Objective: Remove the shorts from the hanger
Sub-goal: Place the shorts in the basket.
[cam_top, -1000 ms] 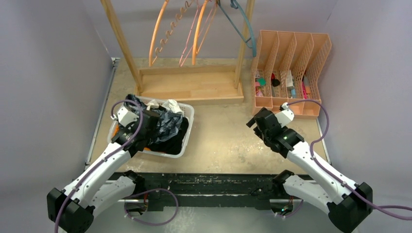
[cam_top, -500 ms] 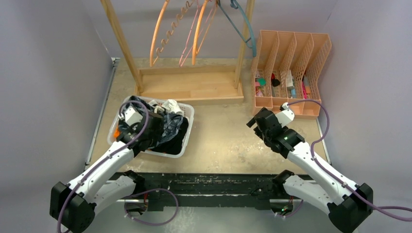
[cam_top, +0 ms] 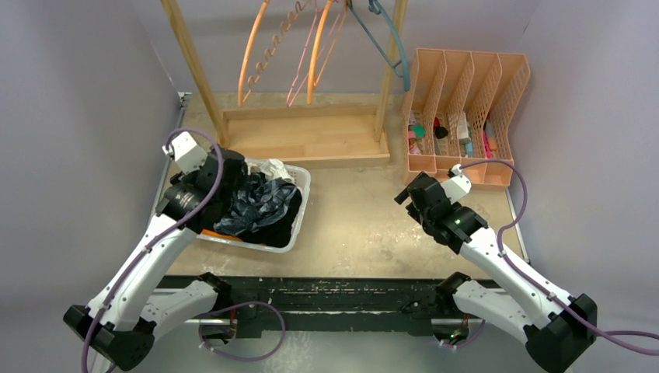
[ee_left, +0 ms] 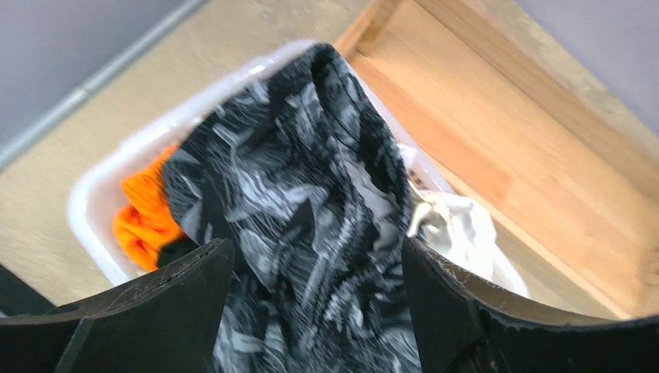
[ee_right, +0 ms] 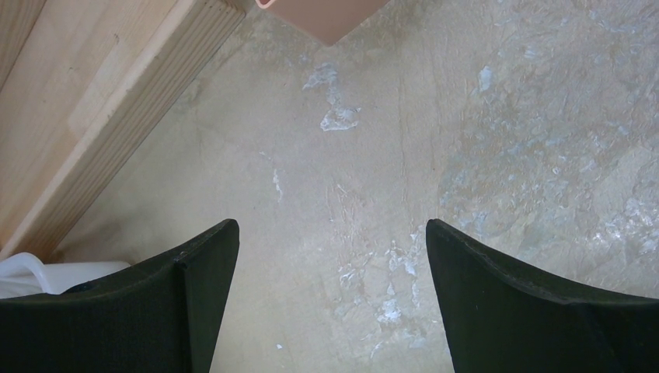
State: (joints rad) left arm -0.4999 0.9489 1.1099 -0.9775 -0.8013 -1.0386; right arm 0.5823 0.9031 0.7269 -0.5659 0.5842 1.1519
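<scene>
Top: the hangers [cam_top: 311, 47] hang bare; the shorts [cam_top: 260, 206] sit heaped in the basket [cam_top: 260, 245].
Left wrist: my left pincer [ee_left: 317, 245] stands apart above the camo pair [ee_left: 311, 179], gripping nothing.
Right wrist: my right pincer [ee_right: 330, 225] gapes over the table [ee_right: 404, 140].
I judge the task done.

camo shorts [ee_left: 311, 194]: black-grey, crumpled, heaped on top | orange shorts [ee_left: 144, 221]: bunched, peeking out beneath the camo | white shorts [ee_left: 455, 225]: crumpled, far side | black shorts [cam_top: 284, 221]: under the camo, near side | all inside white bin [cam_top: 305, 185]
</scene>
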